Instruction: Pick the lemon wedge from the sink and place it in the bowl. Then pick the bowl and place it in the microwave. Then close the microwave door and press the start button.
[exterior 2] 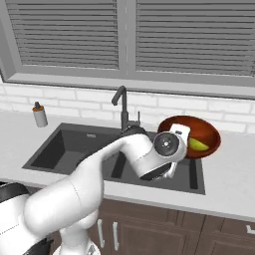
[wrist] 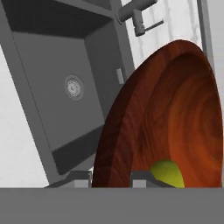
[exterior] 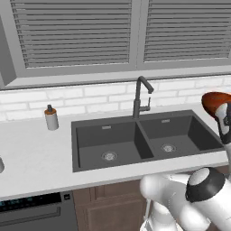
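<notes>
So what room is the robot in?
A kitchen, it looks like: there's a dark double sink with a tall faucet set in a white counter, white wall tiles behind, and wooden cupboards below.

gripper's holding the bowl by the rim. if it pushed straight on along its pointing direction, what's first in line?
Probably the sink: past the bowl that the gripper holds, the hand view looks into its basin near the drain. Depth is unclear.

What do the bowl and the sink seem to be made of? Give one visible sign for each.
The bowl: probably polished wood, reddish-brown with ring-like grain and a gloss. The sink: maybe stone composite or coated metal, uniformly dark grey and matt, with shiny steel drains.
</notes>
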Robot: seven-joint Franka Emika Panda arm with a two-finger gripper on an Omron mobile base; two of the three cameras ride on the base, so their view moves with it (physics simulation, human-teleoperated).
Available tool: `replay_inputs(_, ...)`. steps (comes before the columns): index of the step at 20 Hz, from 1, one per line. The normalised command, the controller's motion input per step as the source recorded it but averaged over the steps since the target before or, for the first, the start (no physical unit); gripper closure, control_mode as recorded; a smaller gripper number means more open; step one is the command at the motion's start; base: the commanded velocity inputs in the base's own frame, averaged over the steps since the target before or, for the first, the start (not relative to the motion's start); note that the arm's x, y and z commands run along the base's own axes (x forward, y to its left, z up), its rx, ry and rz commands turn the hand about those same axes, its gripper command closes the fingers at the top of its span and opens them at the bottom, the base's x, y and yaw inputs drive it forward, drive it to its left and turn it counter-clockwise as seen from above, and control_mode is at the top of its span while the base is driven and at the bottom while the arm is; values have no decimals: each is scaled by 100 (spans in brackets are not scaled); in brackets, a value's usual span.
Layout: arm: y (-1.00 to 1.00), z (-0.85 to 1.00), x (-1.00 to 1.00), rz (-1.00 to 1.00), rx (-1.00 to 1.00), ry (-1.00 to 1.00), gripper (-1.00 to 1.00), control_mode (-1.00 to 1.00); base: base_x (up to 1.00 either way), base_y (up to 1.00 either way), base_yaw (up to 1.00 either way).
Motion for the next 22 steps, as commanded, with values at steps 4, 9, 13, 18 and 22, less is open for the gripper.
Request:
replay_inputs(4,71,89,-27,29,0,0,100,-100,0,0,0)
replay_inputs(9,89,79,-25,24,-3,0,100,-100,0,0,0)
replay_inputs(13,99,55,-18,12,-9,0,100,-100,0,0,0)
replay_inputs(18,100,33,-7,0,-10,0,100,-100,0,0,0)
replay_inputs(22,91,24,-15,0,0,0,100,-100,0,0,0)
